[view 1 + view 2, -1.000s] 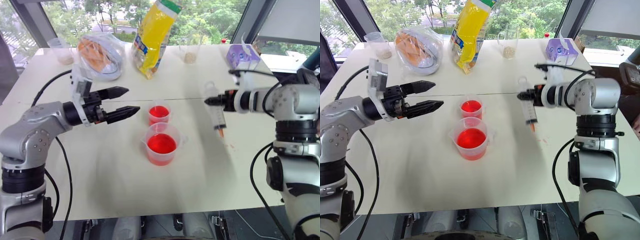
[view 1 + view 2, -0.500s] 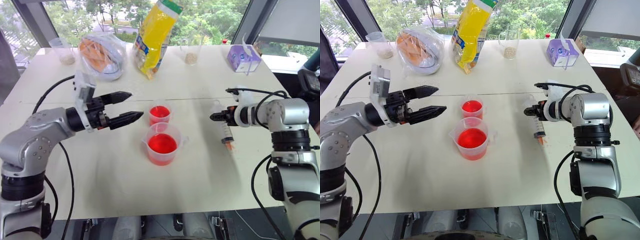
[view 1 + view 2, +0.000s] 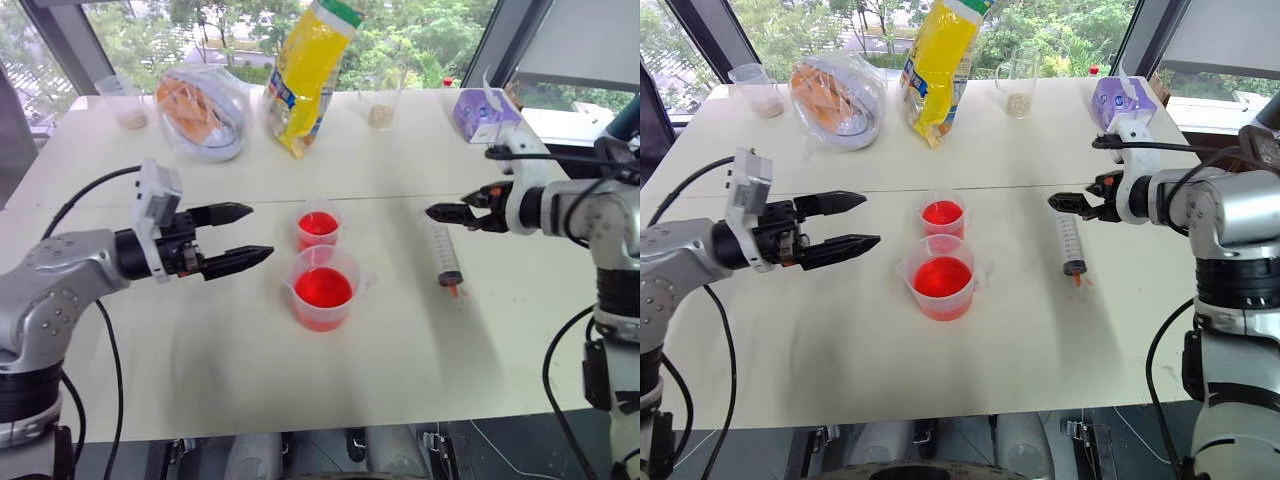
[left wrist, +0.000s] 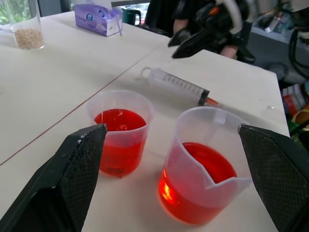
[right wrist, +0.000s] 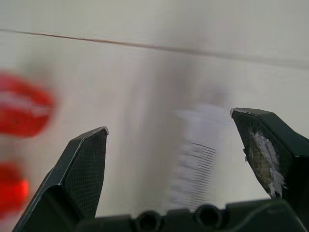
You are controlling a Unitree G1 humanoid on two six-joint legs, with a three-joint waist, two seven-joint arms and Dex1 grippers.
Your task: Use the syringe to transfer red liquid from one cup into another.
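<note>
Syringe (image 3: 1069, 242) lies flat on white bench (image 3: 840, 330), below and just ahead of right jaws (image 3: 1072, 202), untouched, orange tip toward robot. Right jaws spread wide, empty, raised above bench. Left jaws (image 3: 240, 235) also wide open, empty, level, aimed at beaker (image 3: 324, 288) and smaller cup (image 3: 319, 229), both holding red liquid (image 3: 323, 287), between both jaws.
</note>
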